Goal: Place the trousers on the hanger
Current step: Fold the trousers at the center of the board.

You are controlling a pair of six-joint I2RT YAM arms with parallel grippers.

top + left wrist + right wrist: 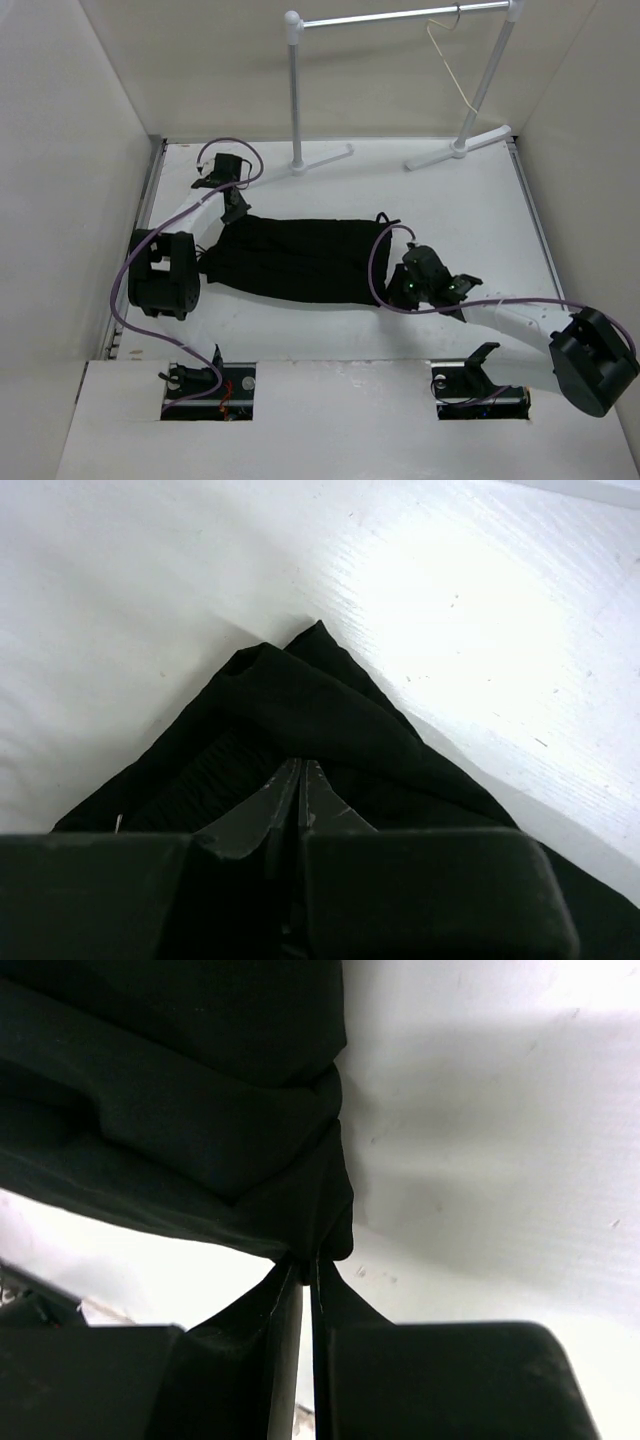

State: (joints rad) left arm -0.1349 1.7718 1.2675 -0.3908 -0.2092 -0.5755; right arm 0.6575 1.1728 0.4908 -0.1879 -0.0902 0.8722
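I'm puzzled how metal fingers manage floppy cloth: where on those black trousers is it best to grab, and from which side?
Probably the end corners, each arm from its own side. The trousers lie flat and stretched across the table, so only thin edges can be pinched. The left gripper is shut at one end; the right gripper pinches a gathered corner at the other.
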